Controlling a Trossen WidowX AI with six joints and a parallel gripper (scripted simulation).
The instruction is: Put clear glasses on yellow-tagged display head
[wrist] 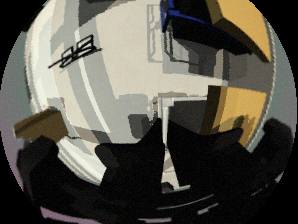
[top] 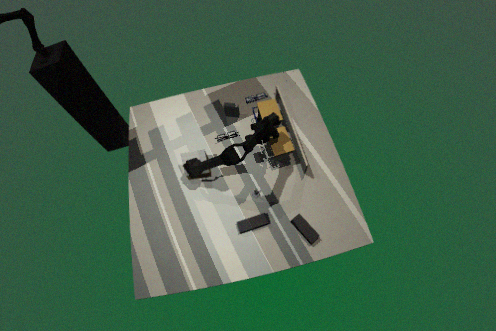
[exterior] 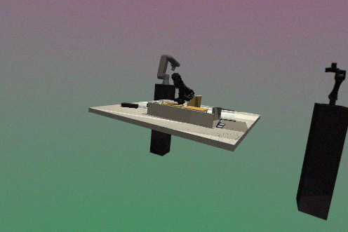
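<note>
My gripper [wrist: 161,120] [exterior: 179,101] is shut on the clear glasses; their thin pale frame [wrist: 187,98] shows at and beyond the fingertips in the wrist view. The glasses are beside the nearer tan display head [wrist: 242,107] [top: 281,142], on its front side; the wrist view does not show them seated on it. The other tan head [wrist: 240,20] [top: 270,109] is farther up in the wrist view and has blue-framed glasses [wrist: 187,15] at its front. No yellow tag can be made out, so I cannot tell which head bears it. The fingers hide part of the clear frame.
Black glasses [wrist: 77,51] [top: 226,136] lie on the table, and another dark-framed pair [top: 256,98] lies near the far head. A long upright panel [top: 293,131] [exterior: 179,116] stands behind the heads. A grey block [top: 231,110] and two dark blocks [top: 253,223] [top: 305,229] are on the table.
</note>
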